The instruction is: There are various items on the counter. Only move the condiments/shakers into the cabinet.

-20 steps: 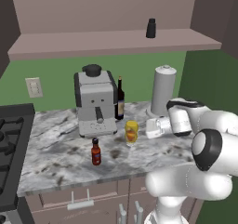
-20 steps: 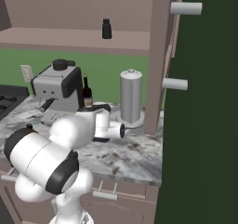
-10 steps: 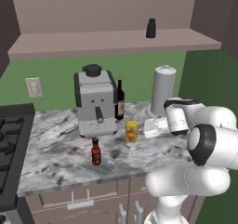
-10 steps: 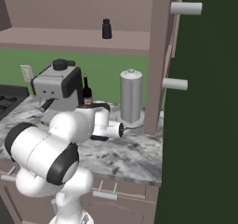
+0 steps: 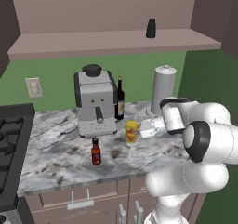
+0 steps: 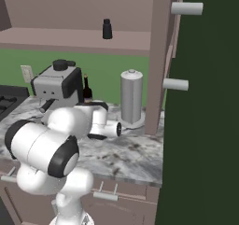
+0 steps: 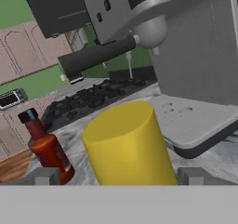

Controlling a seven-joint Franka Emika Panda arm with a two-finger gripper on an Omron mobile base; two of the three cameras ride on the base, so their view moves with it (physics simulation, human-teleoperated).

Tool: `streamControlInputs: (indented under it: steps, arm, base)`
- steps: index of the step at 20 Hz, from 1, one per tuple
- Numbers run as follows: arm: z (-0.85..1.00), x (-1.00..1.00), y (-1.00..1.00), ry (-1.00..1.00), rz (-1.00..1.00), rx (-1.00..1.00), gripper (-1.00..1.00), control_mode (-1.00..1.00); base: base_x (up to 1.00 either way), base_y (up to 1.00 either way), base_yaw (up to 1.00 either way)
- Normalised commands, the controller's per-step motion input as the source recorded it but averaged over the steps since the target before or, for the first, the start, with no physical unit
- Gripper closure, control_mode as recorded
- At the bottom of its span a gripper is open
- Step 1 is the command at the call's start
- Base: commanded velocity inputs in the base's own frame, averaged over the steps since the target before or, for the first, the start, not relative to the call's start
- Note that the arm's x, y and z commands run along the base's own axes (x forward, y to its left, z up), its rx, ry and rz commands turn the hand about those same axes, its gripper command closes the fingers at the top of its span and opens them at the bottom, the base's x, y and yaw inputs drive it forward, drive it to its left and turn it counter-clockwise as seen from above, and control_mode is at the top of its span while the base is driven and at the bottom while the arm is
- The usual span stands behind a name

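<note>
The white arm's two-finger gripper [image 7: 119,176] is low over the grey-white marbled stone counter [image 5: 56,153], reaching in sideways, its fingers spread wide with one grey fingertip [image 7: 44,175] at either side of the yellow cylindrical bottle [image 7: 128,144]. In the hand view the bottle stands upright between the tips; whether they touch it I cannot tell. In the left base view the yellow bottle [image 5: 131,132] sits at the centre of the counter, with the gripper [image 5: 139,131] just beside it at 3 o'clock.

The red sauce bottle with black cap [image 5: 96,152] stands upright at 8 o'clock from the yellow one, near but apart; the hand view shows it [image 7: 46,146] off at 9 o'clock. The silver-grey coffee machine [image 5: 95,101] rises at 11 o'clock from the yellow bottle, and its dark spout handle [image 7: 95,55] juts out above the bottle in the hand view. The dark wine bottle with pale label [image 5: 120,100] stands just beside the machine, at its 3 o'clock. The pale grey cylindrical canister [image 5: 163,90] is at 2 o'clock from the yellow bottle.

Up on the flat shelf board of the mauve-brown wall cabinet [image 5: 93,44], the black tapered shaker [image 5: 151,28] stands upright, toward the right end.
</note>
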Motion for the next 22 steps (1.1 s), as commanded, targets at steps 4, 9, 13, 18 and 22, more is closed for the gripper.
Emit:
streamControlInputs:
  steps: [4, 9, 13, 18, 22]
  arm:
    - [0.0, 0.04, 0.05, 0.02, 0.0, 0.0, 1.0, -1.0]
    - [0.06, -0.03, 0.0, 0.0, -0.01, 0.0, 1.0, -1.0]
    - [0.94, -0.64, 0.0, -0.08, -0.05, 0.01, 1.0, -1.0]
    - [1.0, -0.63, 0.0, -0.01, -0.1, 0.0, 1.0, -1.0]
    - [1.0, -0.68, 0.0, 0.0, -0.16, 0.0, 1.0, -1.0]
  base:
    - [0.0, 0.0, 0.0]
    - [0.0, 0.0, 0.0]
    - [0.0, 0.0, 0.0]
    - [0.0, 0.0, 0.0]
    - [0.0, 0.0, 0.0]
